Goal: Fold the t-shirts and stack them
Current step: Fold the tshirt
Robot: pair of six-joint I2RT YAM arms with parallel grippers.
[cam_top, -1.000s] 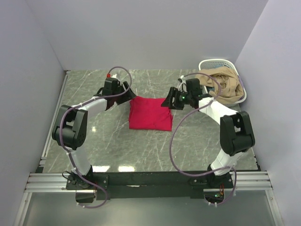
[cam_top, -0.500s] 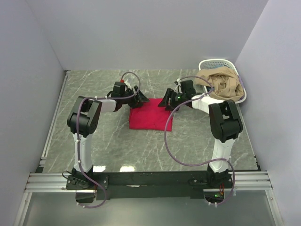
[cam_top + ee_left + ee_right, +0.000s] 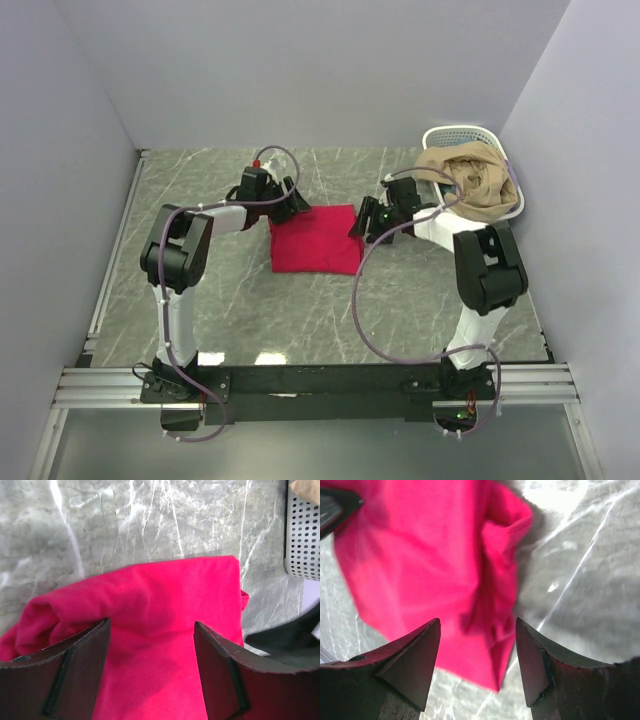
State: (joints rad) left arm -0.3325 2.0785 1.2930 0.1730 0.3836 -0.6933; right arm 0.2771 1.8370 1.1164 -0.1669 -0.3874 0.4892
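Both arms had drawn in toward the middle of the bench [image 3: 260, 310] since a second before: the left claw [image 3: 290, 205], which had hung out to the left of the cloth, now sat at the far left corner of the red t-shirt [image 3: 315, 240], and the right claw [image 3: 362, 222] had dropped lower against its far right edge. Each arm's elbow had risen and swung inward. The t-shirt itself had shifted slightly leftward and lay as a squarer block.

It rested folded on the centre of the bench, a plain crimson rectangle between the two claws. From the left wrist its far edge looked straight, with a rounded roll of cloth at the left. From the right wrist, where the picture was blurred, a loose fold stuck out at one corner.

Both claws stood with their jaws wide apart and had hold of nothing; red cloth showed in the gap between each pair of fingers.

Grey marble with white veins covered the bench top, which gleamed where light struck it near the front. A metal rail [image 3: 300, 382] ran along the near edge under the arm bases. Plain pale walls [image 3: 300, 70] closed in the left, far and right sides. A white perforated basket [image 3: 460, 133] stood in the far right corner, with tan cloth [image 3: 470, 180] heaped in it and spilling over its rim.
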